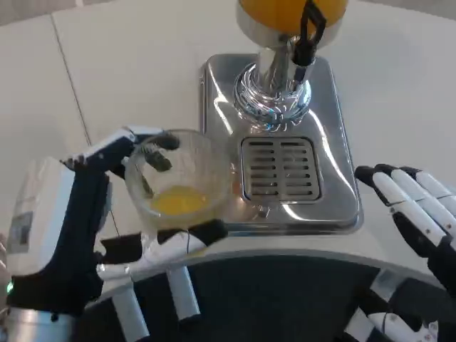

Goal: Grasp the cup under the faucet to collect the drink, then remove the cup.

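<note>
A test or demonstration setup for drink service is suggested rather than a home kitchen. A polished steel drink dispenser [285, 135], with a slotted drip tray [278, 169] and a tank of orange liquid [292, 13], is placed alone on a plain white tabletop [128, 64].

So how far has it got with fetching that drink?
Nearly finished, it seems. The clear cup already has orange juice in its bottom, so collecting looks done. The left hand grips the cup, now off to the left of the drip grille, away from the faucet. Only setting it down looks left. The right hand waits open.
</note>
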Robot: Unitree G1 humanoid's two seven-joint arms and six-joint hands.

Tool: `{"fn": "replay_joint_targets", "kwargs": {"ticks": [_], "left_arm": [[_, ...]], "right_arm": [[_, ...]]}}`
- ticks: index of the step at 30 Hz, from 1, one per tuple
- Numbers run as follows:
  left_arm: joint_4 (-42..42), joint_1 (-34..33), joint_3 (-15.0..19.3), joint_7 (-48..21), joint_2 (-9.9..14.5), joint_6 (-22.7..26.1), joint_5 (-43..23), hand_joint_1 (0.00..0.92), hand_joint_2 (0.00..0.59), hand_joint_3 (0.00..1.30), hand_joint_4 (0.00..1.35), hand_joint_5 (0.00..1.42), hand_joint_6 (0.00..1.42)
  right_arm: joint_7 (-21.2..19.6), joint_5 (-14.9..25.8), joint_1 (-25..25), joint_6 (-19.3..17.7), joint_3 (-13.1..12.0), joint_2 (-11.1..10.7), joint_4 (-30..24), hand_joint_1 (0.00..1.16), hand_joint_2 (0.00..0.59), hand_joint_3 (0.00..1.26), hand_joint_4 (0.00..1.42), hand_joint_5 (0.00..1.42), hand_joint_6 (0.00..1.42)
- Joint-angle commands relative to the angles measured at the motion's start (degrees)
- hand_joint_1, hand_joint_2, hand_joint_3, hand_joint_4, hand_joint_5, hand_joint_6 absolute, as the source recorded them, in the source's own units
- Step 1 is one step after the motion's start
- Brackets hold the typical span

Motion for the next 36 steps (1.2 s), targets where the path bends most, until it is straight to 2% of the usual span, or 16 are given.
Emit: {"fn": "replay_joint_targets", "kwargs": {"ticks": [1,7,12,15,23,32,36], "left_arm": [[-5.2,3.7,1.2,-1.8,-1.0,-4.0,-1.5,0.808,0.000,1.10,1.16,1.23,1.42],[-8.0,9.3,1.0,-3.7,-1.3,-9.7,0.1,0.808,0.000,1.10,1.16,1.23,1.42],[-8.0,11.2,0.8,-5.1,-2.1,-11.6,-0.2,0.808,0.000,1.11,1.16,1.23,1.42],[-8.4,12.1,0.9,-5.6,-2.5,-12.5,-0.1,0.808,0.000,1.11,1.16,1.23,1.42],[-9.3,13.4,0.5,-6.1,-4.8,-13.3,0.7,0.808,0.000,1.11,1.18,1.23,1.42],[-10.4,15.4,0.5,-6.9,-6.3,-15.3,0.8,0.808,0.000,1.11,1.18,1.23,1.42],[-10.1,15.4,0.5,-7.1,-6.9,-15.3,0.9,0.808,0.000,1.11,1.18,1.23,1.42]], "right_arm": [[-3.2,-0.6,2.7,-5.9,-1.9,-0.2,0.7,0.34,0.429,0.00,0.00,0.00,0.05],[-8.5,-0.2,7.3,-16.0,-3.1,1.4,3.5,0.29,0.447,0.00,0.00,0.00,0.03],[-12.5,0.1,10.4,-24.4,-4.3,2.0,7.6,0.23,0.452,0.00,0.00,0.00,0.03],[-13.7,0.5,11.5,-27.5,-5.3,2.0,9.1,0.21,0.450,0.00,0.00,0.00,0.02],[-13.5,1.9,12.8,-29.7,-6.9,2.1,9.5,0.21,0.450,0.00,0.00,0.00,0.02],[-12.4,3.1,13.7,-31.1,-6.8,1.6,8.9,0.20,0.453,0.00,0.00,0.00,0.02],[-11.5,3.2,13.7,-30.5,-5.8,2.0,7.7,0.19,0.456,0.00,0.00,0.00,0.03]]}}
